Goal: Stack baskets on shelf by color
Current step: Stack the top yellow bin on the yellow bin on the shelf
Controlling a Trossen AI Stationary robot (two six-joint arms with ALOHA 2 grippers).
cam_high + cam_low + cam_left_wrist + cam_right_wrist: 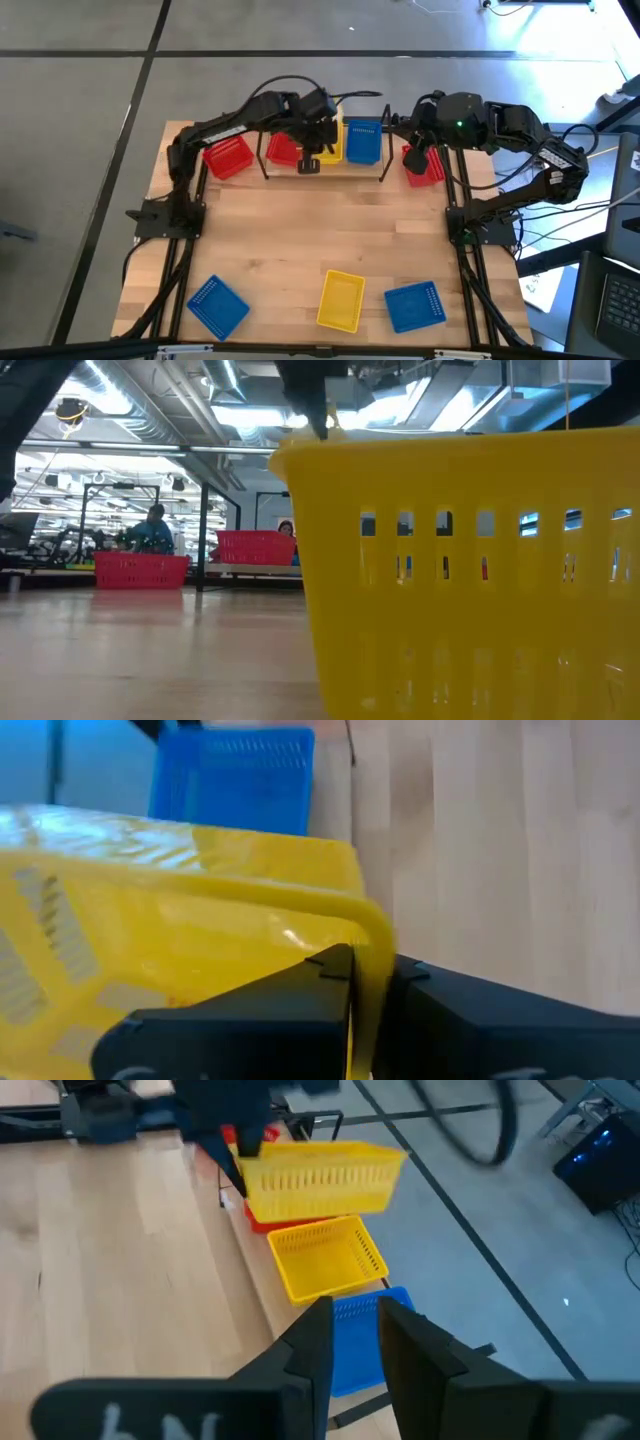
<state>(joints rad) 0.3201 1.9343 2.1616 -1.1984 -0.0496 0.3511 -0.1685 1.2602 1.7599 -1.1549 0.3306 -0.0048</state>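
Yellow perforated plastic basket (322, 1178), rim between left gripper (352, 982) jaws.

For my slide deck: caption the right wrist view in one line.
Left end effector holds a yellow basket above another yellow basket on the shelf.

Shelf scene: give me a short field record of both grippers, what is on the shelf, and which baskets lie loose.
left gripper: shut on yellow basket, held above the shelf
right gripper: open, empty, at the shelf's right end
on shelf: red basket, second yellow basket, blue basket
near edge: two blue, one yellow
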